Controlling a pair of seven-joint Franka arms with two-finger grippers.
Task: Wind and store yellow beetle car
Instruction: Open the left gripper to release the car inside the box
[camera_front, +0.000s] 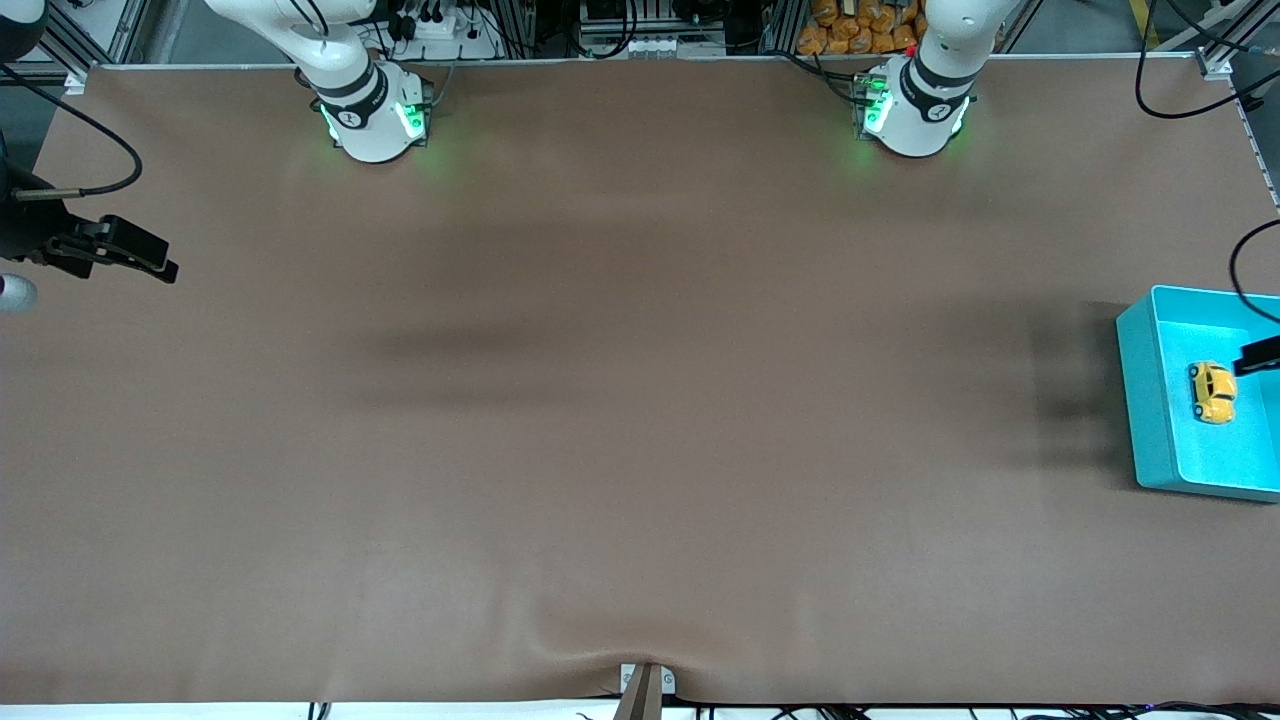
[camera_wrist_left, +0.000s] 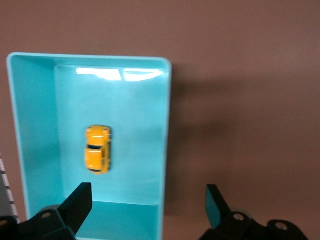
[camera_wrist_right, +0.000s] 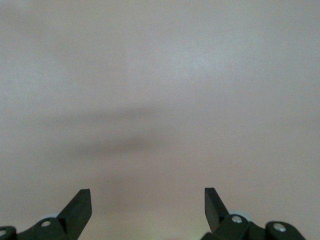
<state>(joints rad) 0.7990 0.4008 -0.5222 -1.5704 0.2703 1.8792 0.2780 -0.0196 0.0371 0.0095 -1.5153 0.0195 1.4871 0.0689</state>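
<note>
The yellow beetle car (camera_front: 1212, 392) lies on the floor of a teal bin (camera_front: 1145, 400) at the left arm's end of the table. It also shows in the left wrist view (camera_wrist_left: 97, 149), lying free inside the bin (camera_wrist_left: 165, 125). My left gripper (camera_wrist_left: 147, 197) is open and empty, up in the air over the bin's rim; only a dark fingertip (camera_front: 1258, 356) shows in the front view. My right gripper (camera_front: 140, 255) is open and empty over the bare table at the right arm's end, and waits; it also shows in the right wrist view (camera_wrist_right: 147, 197).
The brown table mat (camera_front: 620, 400) spreads across the whole table. The two arm bases (camera_front: 375, 115) (camera_front: 915, 110) stand along the edge farthest from the front camera. A small clamp (camera_front: 645, 685) sits at the mat's nearest edge.
</note>
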